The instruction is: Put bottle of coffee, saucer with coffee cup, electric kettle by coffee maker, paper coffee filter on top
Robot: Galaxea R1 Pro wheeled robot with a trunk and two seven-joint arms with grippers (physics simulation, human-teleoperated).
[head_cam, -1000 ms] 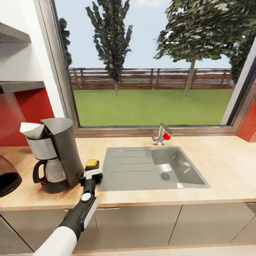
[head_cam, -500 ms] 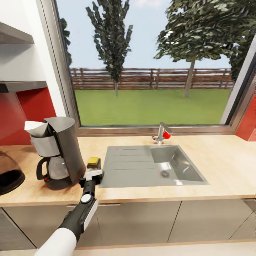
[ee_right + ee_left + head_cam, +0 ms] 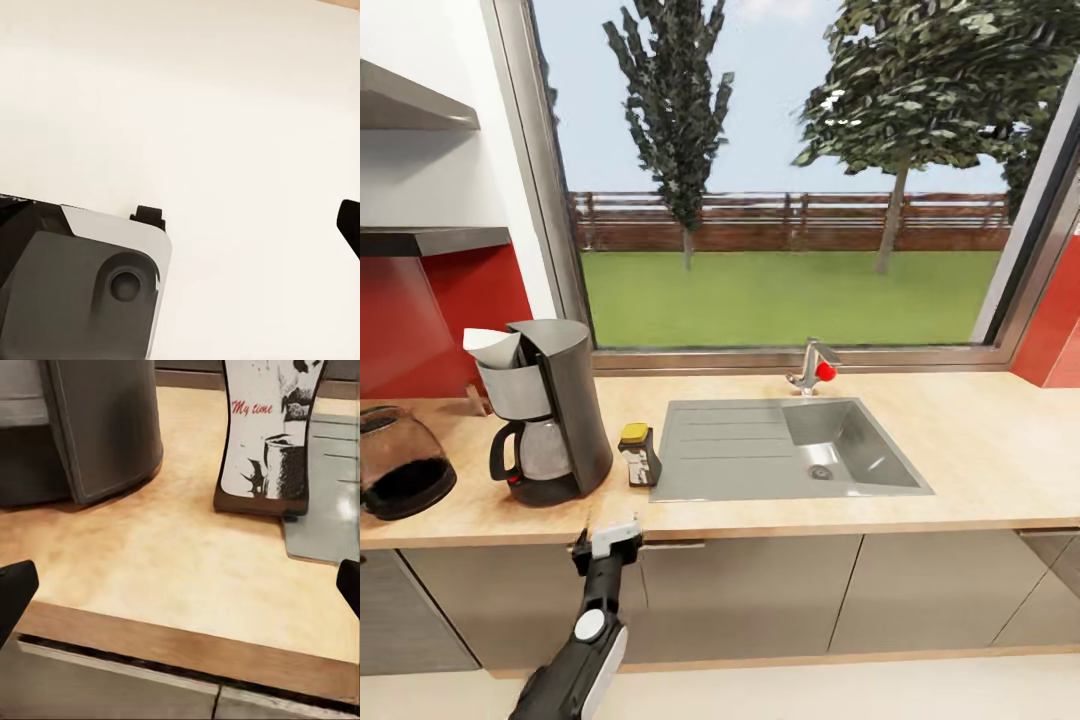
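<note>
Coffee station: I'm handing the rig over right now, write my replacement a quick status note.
Left gripper: open, empty, hanging just off the countertop edge.
Right gripper: one dark finger tip visible in its wrist view, state unclear.
Coffee maker: on the countertop, paper coffee filter on top. Done.
Bottle of coffee: standing beside the coffee maker, at the sink edge. Done.
Electric kettle: on the countertop on the coffee maker's other side, with a gap between them; may need nudging closer.
Left: saucer and coffee cup.

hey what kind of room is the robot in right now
Most likely a home kitchen. A long wood-look countertop carries a steel sink with a tap under a big garden window, and a coffee maker and glass kettle stand on it, over grey cabinet fronts.
</note>
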